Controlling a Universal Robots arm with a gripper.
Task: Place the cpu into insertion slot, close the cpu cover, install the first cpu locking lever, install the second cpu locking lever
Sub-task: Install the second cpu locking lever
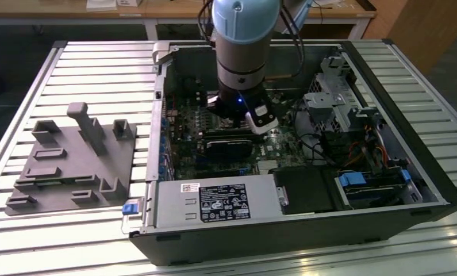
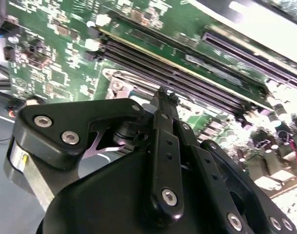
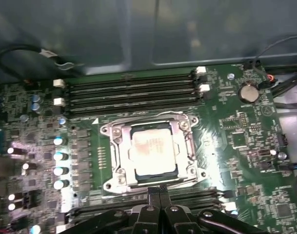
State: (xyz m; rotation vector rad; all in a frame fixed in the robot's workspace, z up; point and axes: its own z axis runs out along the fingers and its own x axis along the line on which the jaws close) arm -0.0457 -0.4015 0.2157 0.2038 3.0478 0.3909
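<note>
- Where the arm hangs inside the open computer case [image 1: 305, 230], the gripper [image 3: 160, 191] sits nearest in both wrist views, its two black fingers pressed flat together with nothing between them, tips just short of the socket's near edge.
- Just beyond those tips, in the first wrist view, the cpu [image 3: 152, 153] lies square in the insertion slot [image 3: 153, 185], its pale metal face showing through the window.
- The cpu cover [image 3: 185, 146] looks folded down around the chip, its silvery frame lying flat over the socket on all four sides.
- By my reckoning the first two steps are done: chip seated, cover shut. Whether either locking lever is latched I cannot tell; thin metal runs along the frame's sides, but its hooks are not clear to me.
- Past the socket, a bank of dark memory slots [image 3: 131, 92] runs along the green motherboard [image 3: 246, 141], all of them looking unfilled, and a round coin cell [image 3: 248, 92] sits toward the board's far corner.
- Farther out in the exterior view, the case holds a grey power supply box [image 1: 212, 201] with a white label at its near edge, and drive bays with blue tabs [image 1: 366, 184] at the near corner on the exterior view's right.
- Outside the case, on the slatted bench [image 1: 29, 92], a grey moulded fixture tray [image 1: 67, 167] rests near the edge at the exterior view's left, its pockets holding no parts that I can see.
</note>
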